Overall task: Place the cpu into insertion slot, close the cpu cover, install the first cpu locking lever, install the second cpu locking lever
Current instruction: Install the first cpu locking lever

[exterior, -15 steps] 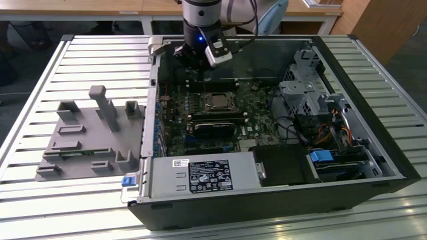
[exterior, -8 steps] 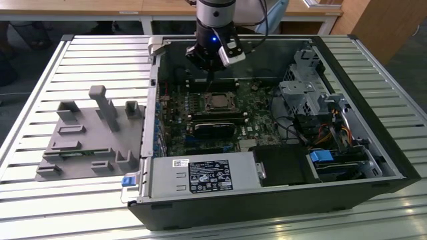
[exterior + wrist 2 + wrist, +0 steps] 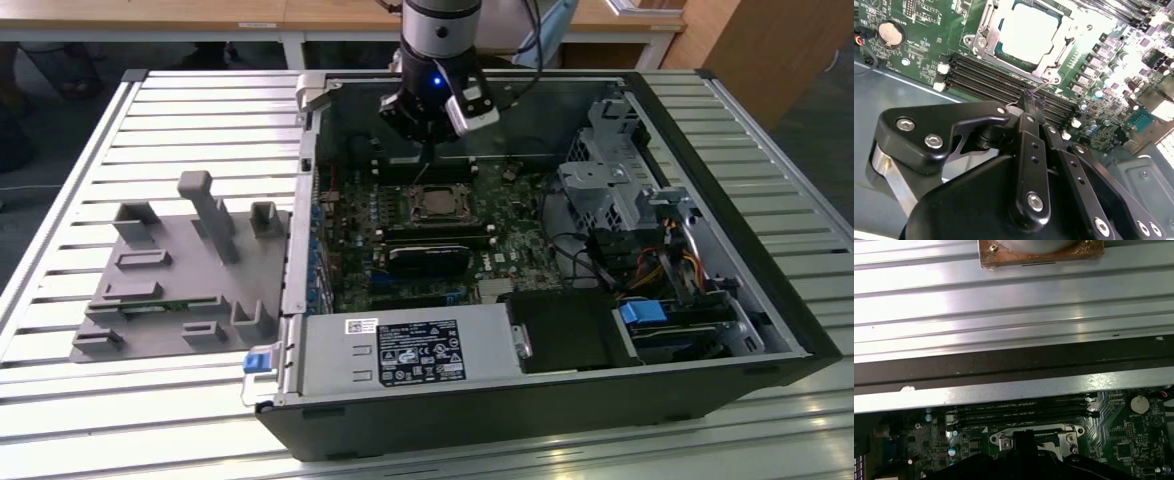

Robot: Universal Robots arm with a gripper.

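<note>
Metal slats of the table [image 3: 107, 130] are carrying an open computer case [image 3: 747, 330], and a grey plastic holder [image 3: 174, 270] is lying beside it. Inside, the green board [image 3: 350, 250] is lying flat. The gripper [image 3: 1034, 102] is hanging over the long black slots [image 3: 989, 80], its fingers pressed together and holding the end of a thin cpu locking lever. The cpu [image 3: 1029, 32] is sitting in the insertion slot [image 3: 1004, 54] near the board's middle, with the cpu cover [image 3: 1051, 70] lying down around it.
</note>
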